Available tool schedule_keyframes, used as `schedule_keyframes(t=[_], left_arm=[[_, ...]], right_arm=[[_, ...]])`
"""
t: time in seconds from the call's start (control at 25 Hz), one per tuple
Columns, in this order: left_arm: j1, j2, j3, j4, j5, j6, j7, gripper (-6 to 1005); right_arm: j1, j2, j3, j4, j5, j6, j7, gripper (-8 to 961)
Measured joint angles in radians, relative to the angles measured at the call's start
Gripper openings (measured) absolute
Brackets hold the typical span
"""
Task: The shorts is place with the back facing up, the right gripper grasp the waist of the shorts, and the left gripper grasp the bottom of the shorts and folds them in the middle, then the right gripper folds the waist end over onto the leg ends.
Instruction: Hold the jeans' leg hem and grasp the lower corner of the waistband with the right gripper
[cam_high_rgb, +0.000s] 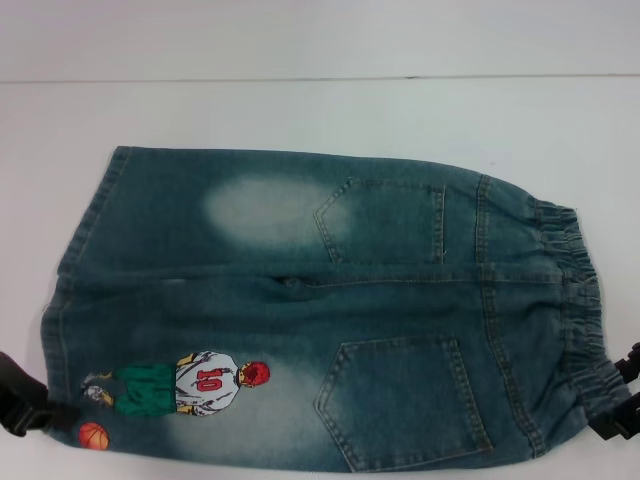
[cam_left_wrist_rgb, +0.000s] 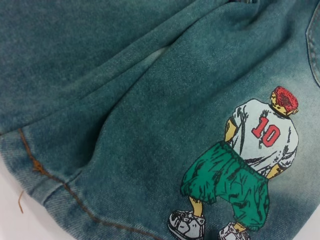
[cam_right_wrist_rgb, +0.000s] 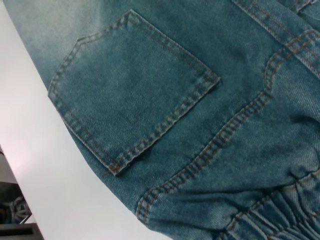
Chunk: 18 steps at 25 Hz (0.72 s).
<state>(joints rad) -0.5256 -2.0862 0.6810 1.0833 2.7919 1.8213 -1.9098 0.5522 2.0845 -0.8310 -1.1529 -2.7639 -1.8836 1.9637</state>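
My right gripper (cam_high_rgb: 622, 400) sits at the waist (cam_high_rgb: 575, 300), my left gripper (cam_high_rgb: 25, 400) at the leg ends (cam_high_rgb: 65, 300), one per end for the middle fold; I cannot tell either's opening or hold; the shorts (cam_high_rgb: 320, 310) lie flat, back up, on the white table (cam_high_rgb: 300, 110); nothing obstructs.
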Motion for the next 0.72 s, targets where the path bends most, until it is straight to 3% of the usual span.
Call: schedule_keyframes(t=[0.48,0.72], left_arm=[[-0.005,0.000,0.000,0.003,-0.001,-0.003,-0.004,7],[-0.004,0.000,0.000,-0.004,-0.001,-0.009,-0.008,7]], right_arm=[[-0.005,0.003,-0.002,0.058,0.040,0.058,-0.048,860],[-0.015,0.003,0.004,0.053,0.055,0.072,-0.063,504]])
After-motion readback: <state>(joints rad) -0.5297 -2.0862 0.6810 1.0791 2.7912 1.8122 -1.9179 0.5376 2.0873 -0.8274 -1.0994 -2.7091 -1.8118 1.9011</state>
